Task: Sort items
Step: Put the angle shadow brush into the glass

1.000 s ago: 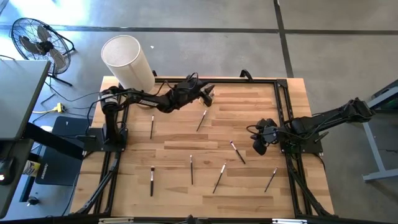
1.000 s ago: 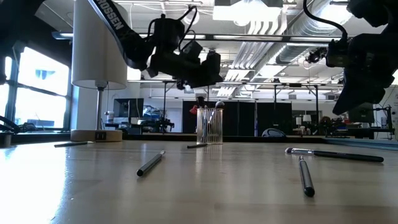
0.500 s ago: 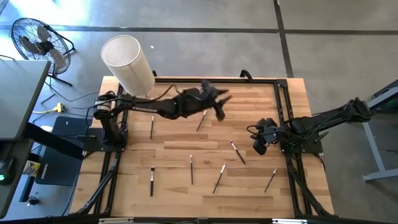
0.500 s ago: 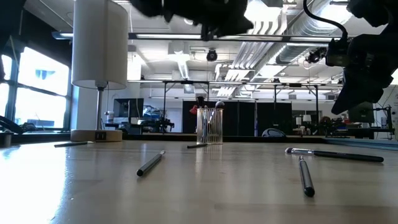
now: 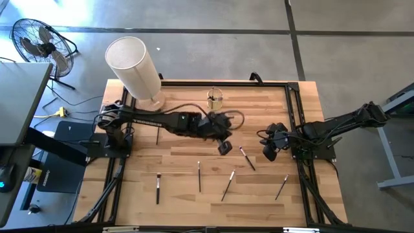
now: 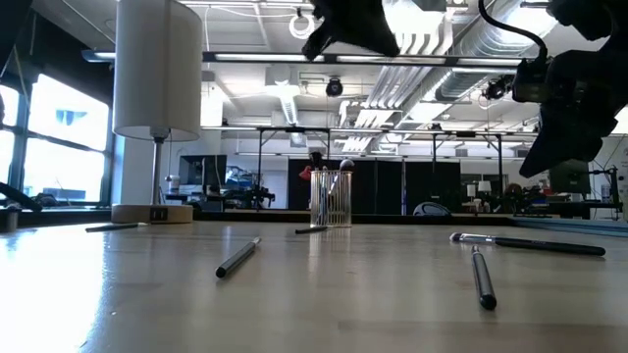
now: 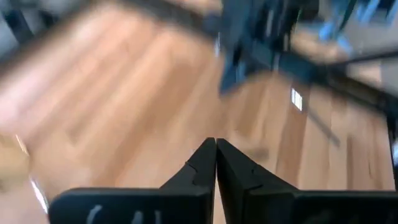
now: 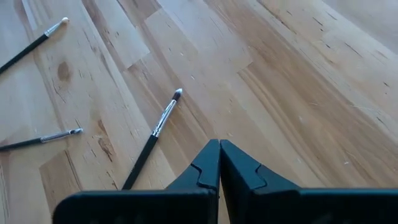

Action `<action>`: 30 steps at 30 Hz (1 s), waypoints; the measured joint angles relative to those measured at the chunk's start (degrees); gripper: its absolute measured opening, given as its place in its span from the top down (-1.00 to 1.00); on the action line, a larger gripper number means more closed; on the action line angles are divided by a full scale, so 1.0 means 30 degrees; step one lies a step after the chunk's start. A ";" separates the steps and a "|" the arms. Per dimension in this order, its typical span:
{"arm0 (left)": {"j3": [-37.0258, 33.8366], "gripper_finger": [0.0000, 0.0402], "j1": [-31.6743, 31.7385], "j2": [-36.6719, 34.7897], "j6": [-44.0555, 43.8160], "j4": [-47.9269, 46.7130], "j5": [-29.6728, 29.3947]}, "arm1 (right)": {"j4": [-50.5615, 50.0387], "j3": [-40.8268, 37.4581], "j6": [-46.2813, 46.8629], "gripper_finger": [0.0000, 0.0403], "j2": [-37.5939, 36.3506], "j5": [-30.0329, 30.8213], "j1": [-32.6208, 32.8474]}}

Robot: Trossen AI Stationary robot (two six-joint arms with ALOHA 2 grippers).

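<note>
Slim dark brushes (image 5: 247,158) (pale tips) lie scattered; left tool (image 5: 224,147) clenched, empty.

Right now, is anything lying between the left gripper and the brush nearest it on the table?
Nothing visible. In the high view the left gripper hangs beside the nearest brush, with only bare wood of the table between them. Its fingers are shut, holding nothing.
</note>
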 joint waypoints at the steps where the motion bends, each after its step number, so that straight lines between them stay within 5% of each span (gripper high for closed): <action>1: -0.0053 0.95 -0.0149 0.0066 -0.0421 -0.0394 0.0123 | 0.0076 0.0000 0.0056 0.97 0.0000 -0.0029 0.0000; 8: -0.0871 0.99 -0.1395 -0.0181 0.0728 -0.0594 -0.0352 | 0.0243 0.0000 0.2889 0.99 0.0007 -0.2734 0.0010; 15: -0.8220 1.00 -0.1799 -0.3029 -0.1103 0.3090 0.0570 | 0.0527 0.0898 0.6806 1.00 0.0798 -0.2328 0.1421; 23: -1.5928 1.00 -0.2457 -0.6323 -0.3868 0.9254 0.2330 | -0.1454 0.5458 1.0397 1.00 0.6703 -0.3324 0.2545; 30: -1.7229 1.00 -0.2457 -0.7278 -0.2984 0.9606 0.4111 | -0.3484 0.7600 1.8470 1.00 1.0554 -0.3403 0.4928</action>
